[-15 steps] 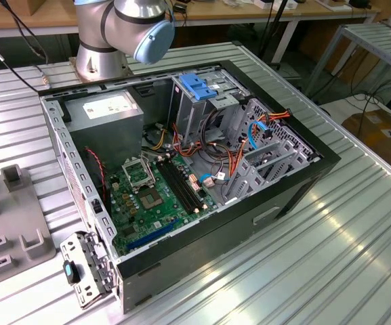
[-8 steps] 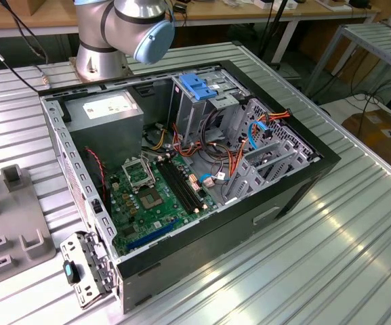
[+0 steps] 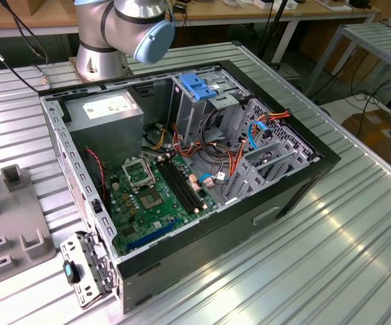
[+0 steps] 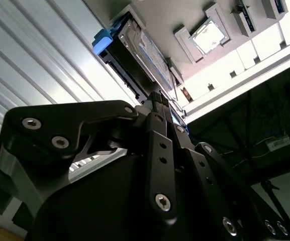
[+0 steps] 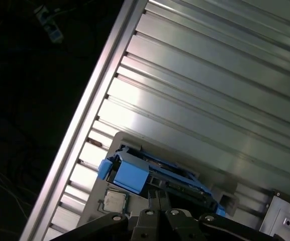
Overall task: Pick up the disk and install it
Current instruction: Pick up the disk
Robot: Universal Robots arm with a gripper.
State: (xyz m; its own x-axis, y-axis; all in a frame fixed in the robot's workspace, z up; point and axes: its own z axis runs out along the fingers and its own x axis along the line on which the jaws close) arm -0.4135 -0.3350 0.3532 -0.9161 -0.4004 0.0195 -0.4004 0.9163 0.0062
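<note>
Here, the disk (image 4: 134,55) stands on its edge in a grey holder (image 4: 155,15). Its blue frame shows at one end, and its labelled face shows in the second wrist view. In the first wrist view the same disk (image 5: 132,173) shows its blue end, with its dark body running back towards the arm. The gripper (image 4: 157,98) is right at the near end of the disk in both wrist views (image 5: 157,196), but it is shut on nothing and does not grasp the disk. Just beside the disk, a small square chip (image 4: 208,36) lies flat in its own recess of the holder. The holder sits on a ribbed metal table (image 5: 210,75), close to the table's edge. In the exterior view an open computer case (image 3: 249,223) lies on its side on that table. Inside it are a green board, a grey power box (image 3: 107,112) towards the back and a metal cage topped by a blue latch (image 3: 198,84). The base of the robot arm (image 3: 124,27) stands behind the case, and a grey plate with upright pieces (image 3: 19,237) lies at the exterior view's left.
</note>
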